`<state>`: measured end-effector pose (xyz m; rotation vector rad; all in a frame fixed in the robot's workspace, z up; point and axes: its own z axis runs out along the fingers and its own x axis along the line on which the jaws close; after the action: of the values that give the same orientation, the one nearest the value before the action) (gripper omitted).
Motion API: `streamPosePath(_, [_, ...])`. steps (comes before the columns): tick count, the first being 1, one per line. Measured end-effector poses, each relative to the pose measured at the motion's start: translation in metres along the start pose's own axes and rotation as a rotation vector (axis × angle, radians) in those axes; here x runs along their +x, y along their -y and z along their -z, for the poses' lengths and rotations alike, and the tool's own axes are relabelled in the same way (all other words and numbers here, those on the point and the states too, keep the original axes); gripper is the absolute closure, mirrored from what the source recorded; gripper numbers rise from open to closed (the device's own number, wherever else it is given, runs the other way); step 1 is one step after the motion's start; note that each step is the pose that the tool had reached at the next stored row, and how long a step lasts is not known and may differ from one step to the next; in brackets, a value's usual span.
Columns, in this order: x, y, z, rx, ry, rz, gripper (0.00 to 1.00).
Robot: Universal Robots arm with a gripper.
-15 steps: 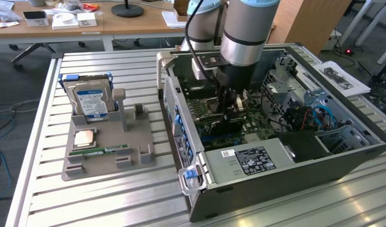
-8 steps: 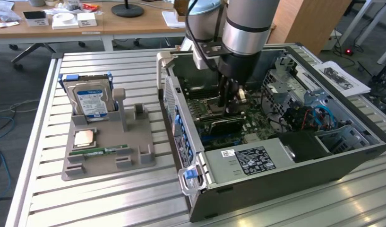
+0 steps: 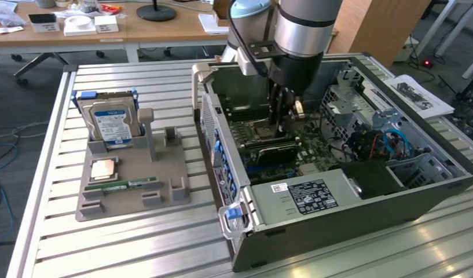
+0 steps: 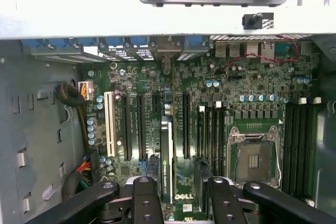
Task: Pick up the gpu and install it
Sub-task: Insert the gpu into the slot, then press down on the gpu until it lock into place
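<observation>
My gripper (image 4: 178,195) hung inside the open case (image 3: 421,200) with its fingers (image 4: 144,198) spread either side of the gpu's (image 4: 166,161) top edge, gripping nothing, the card standing edge-on in a motherboard (image 4: 252,108) slot, free slots flanking it.

A slatted metal table (image 3: 143,237) carries a grey holder tray (image 3: 171,200) and an open computer case (image 3: 337,226).
</observation>
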<state>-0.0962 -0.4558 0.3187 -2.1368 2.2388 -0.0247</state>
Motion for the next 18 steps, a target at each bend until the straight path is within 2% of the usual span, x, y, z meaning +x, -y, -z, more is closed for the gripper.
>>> streamPosePath(14, [0.0, 0.0, 0.0006, 0.0, 0.0, 0.0, 0.6])
streamPosePath(17, [0.0, 0.0, 0.0007, 0.0, -0.0001, 0.0, 0.62])
streamPosePath(18, [0.0, 0.0, 0.0007, 0.0, 0.0, 0.0, 0.67])
